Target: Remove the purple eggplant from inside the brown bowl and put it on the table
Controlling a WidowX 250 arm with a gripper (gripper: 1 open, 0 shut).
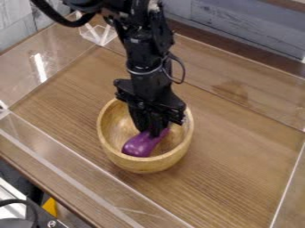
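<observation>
The purple eggplant (142,144) lies inside the brown bowl (114,153), its plump end toward the near-left. My black gripper (152,128) points straight down into the bowl, and its fingers have come together around the eggplant's upper, narrower end. That end is partly hidden behind the fingers. The eggplant still rests on the bowl's bottom. The bowl sits on the table (238,125), near the middle of the front half.
Clear acrylic walls (48,67) border the tabletop on all sides. Black cables (78,9) hang off the arm at the top left. Bare wood-grain surface lies to the right of and behind the bowl.
</observation>
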